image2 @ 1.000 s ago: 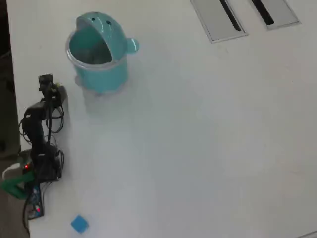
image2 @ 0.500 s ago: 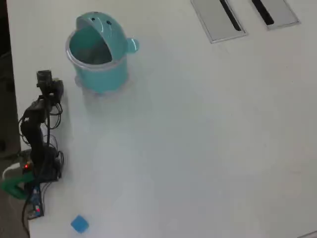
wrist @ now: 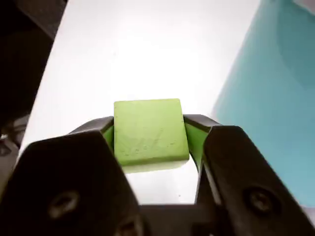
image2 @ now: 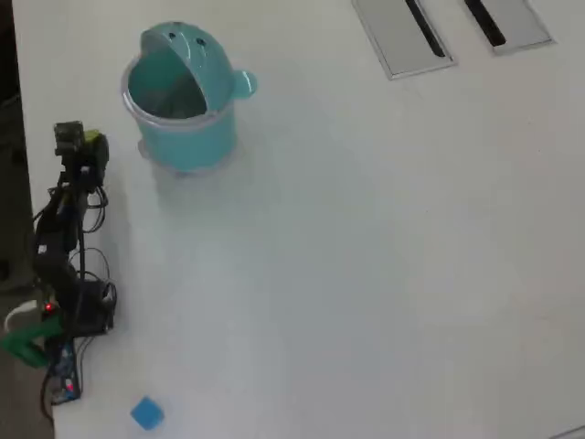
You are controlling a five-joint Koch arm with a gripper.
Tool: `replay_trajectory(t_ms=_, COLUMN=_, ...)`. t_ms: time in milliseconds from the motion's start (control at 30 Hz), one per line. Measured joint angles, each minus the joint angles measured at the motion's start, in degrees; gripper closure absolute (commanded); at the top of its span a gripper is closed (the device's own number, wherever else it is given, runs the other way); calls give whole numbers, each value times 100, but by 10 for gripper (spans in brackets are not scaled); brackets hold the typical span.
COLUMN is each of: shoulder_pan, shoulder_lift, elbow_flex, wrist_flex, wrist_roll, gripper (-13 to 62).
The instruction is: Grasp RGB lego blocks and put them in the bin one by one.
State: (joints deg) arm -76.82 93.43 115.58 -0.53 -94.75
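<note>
Here the yellow-green cube sits clamped between the two jaws of the hand, low in the wrist view's centre. Overhead, it shows at the frame's left edge, just left of the teal bin. The light blue cube lies on the bench, lower left.

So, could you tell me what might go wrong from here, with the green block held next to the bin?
1. The gripper clamps the green block only by its two side faces, so a jolt could let it slip out onto the table.
2. In the overhead view the gripper sits left of the bin, beside its wall rather than over the opening; releasing early would miss.
3. Swinging across too low could knock the bin's wall.
</note>
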Motion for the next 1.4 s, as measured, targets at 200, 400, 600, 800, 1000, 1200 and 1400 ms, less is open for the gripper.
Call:
replay_trajectory(t_ms=200, shoulder_pan=281, shoulder_lift=589, elbow_flex=9, wrist_flex=123, wrist_roll=0, gripper=378)
replay_trajectory(t_ms=400, shoulder_pan=756, shoulder_lift=826, elbow_flex=-694, wrist_flex=413, wrist_roll=0, gripper=377)
replay_trajectory(t_ms=600, shoulder_pan=1160, shoulder_lift=712, elbow_flex=-1819, wrist_flex=633, wrist_roll=-9, gripper=377)
replay_trajectory(t_ms=800, shoulder_pan=1354, shoulder_lift=-44, elbow_flex=-2760, wrist_flex=650, wrist_roll=-9, gripper=377)
replay_trajectory(t_ms=1000, shoulder_pan=1644, shoulder_lift=-765, elbow_flex=-3542, wrist_flex=659, wrist_roll=-9, gripper=377)
replay_trajectory(t_ms=1200, shoulder_pan=1784, shoulder_lift=-1477, elbow_flex=-4474, wrist_flex=659, wrist_roll=-9, gripper=377)
replay_trajectory(t_ms=1400, shoulder_pan=1960, shoulder_lift=-2180, elbow_flex=-5168, wrist_flex=659, wrist_roll=-9, gripper=376)
